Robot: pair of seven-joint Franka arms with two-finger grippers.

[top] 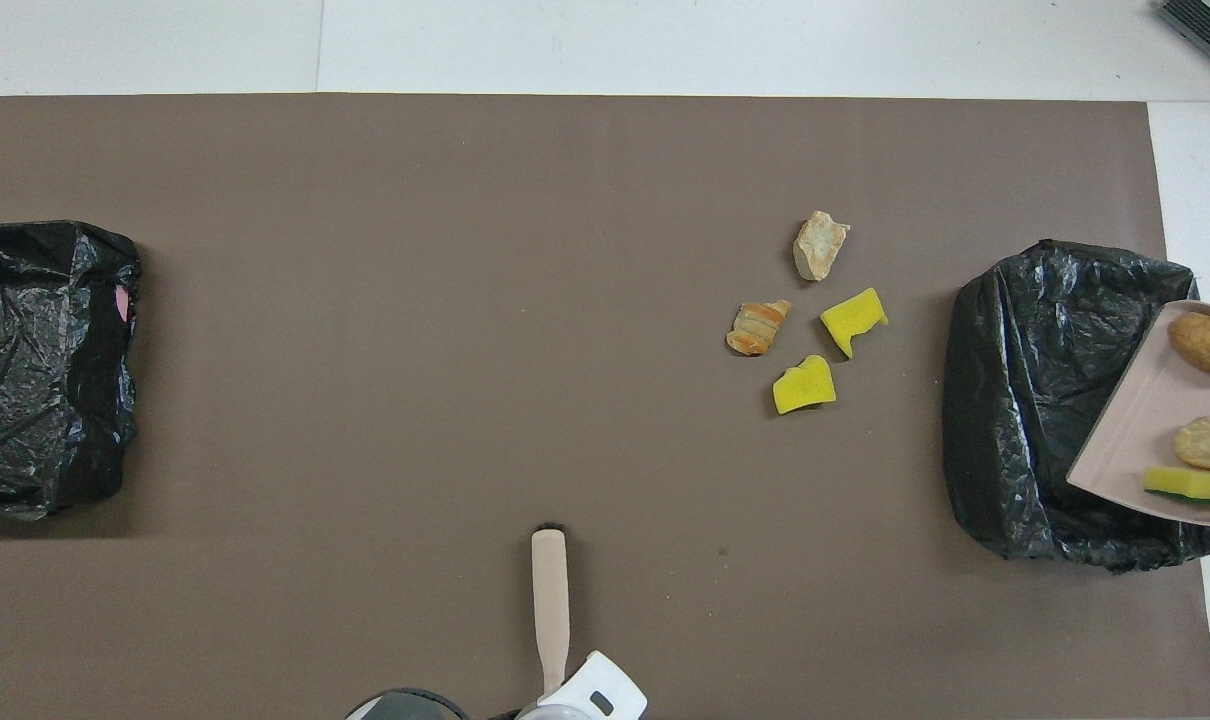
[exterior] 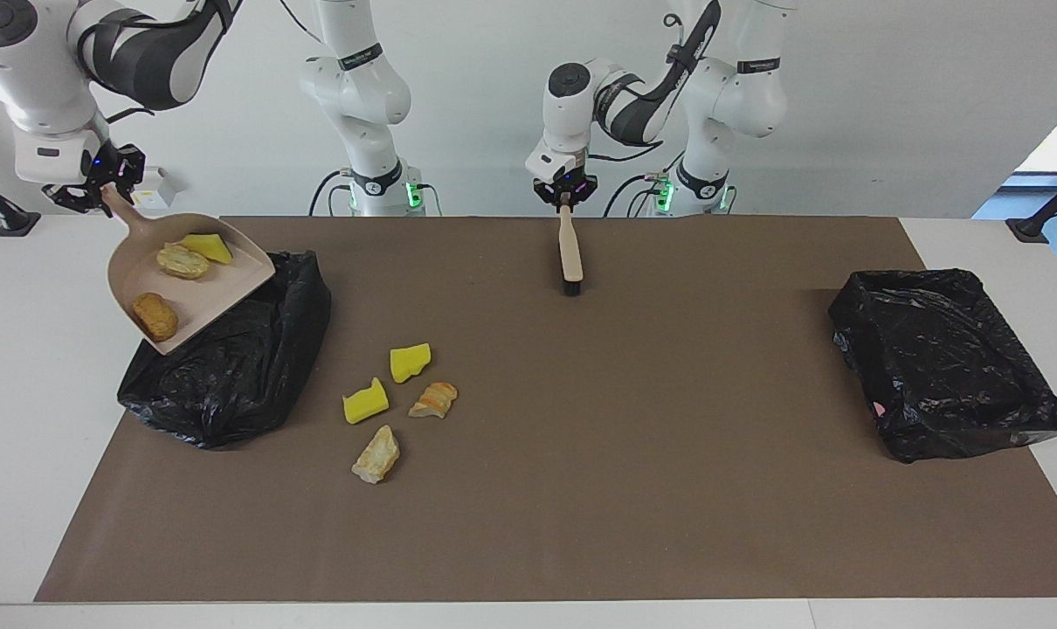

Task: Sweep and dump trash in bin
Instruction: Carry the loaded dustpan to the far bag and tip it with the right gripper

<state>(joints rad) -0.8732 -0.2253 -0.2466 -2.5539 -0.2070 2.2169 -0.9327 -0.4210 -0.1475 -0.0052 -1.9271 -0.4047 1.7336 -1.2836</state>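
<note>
The right gripper point(exterior: 92, 188) pinches the dustpan point(exterior: 188, 288) handle, holding it, three scraps aboard, over the bin point(exterior: 231, 349) for dumping. Four scraps point(exterior: 397, 397) lie beside the bin. The left gripper point(exterior: 565, 194), seemingly clamping the brush point(exterior: 569, 253), waits.

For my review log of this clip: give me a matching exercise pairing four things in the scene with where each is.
Things:
1. dustpan
2. brush
3. brown lump
4. pale bread scrap

Places:
A. lying on the brown mat
B. in the dustpan
C. held by the left pincer
D. held by the right pincer, above the black bin

Pairs: 1-D, 2-C, 3-B, 4-A
</note>
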